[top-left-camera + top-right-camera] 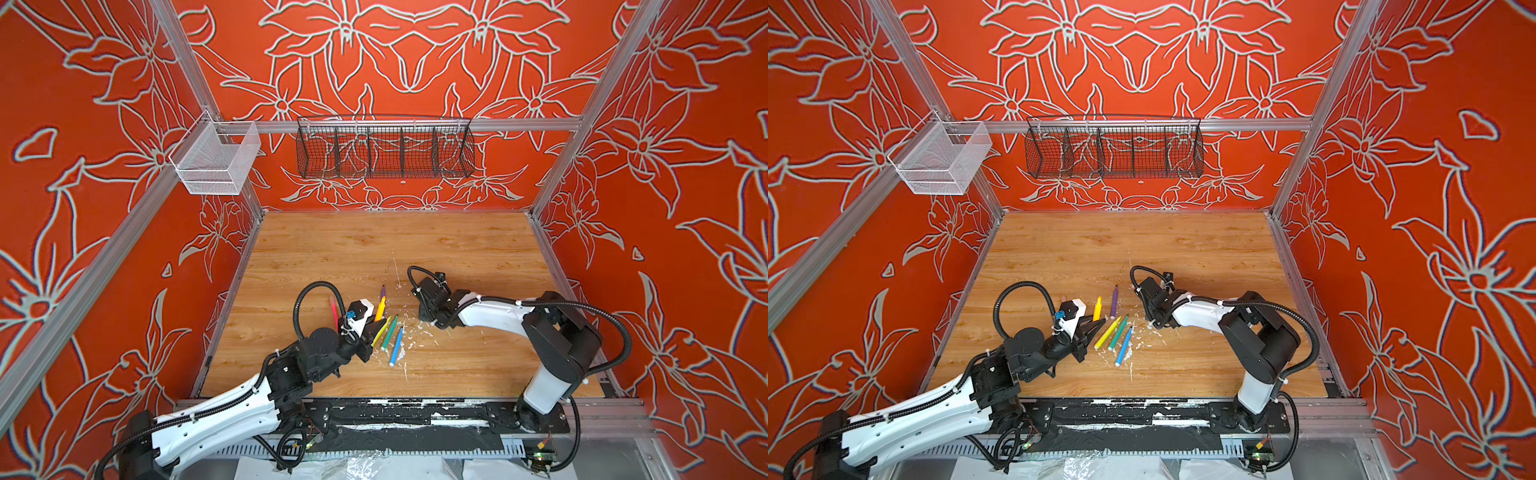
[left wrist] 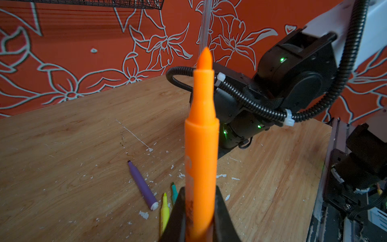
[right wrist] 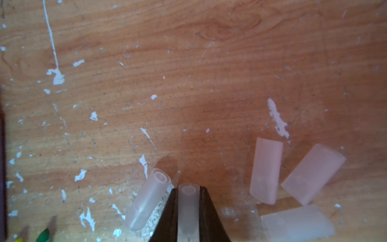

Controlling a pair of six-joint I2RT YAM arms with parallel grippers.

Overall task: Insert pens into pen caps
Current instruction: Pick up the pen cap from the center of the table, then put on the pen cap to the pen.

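left hand point(image 2: 200, 188) clamps orange pen point(image 2: 202, 136); right hand point(image 3: 188, 189) pinches a cap point(image 3: 187, 209), seemingly low; bare tabletop point(image 1: 374, 245) beyond.

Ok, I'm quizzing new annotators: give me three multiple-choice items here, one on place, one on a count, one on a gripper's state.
1. Where is the orange pen? A in the left gripper; B in the wire basket; C lying beside the blue pen.
2. How many loose pen caps lie on the table in the right wrist view? A two; B four; C six.
3. What is the right gripper doing? A standing open; B shut on a pen cap; C shut on the purple pen.
Key: 1 A: its jaws pinch the barrel. 2 B: one beside the jaws, three further off. 3 B: a cap sits between the closed jaws.
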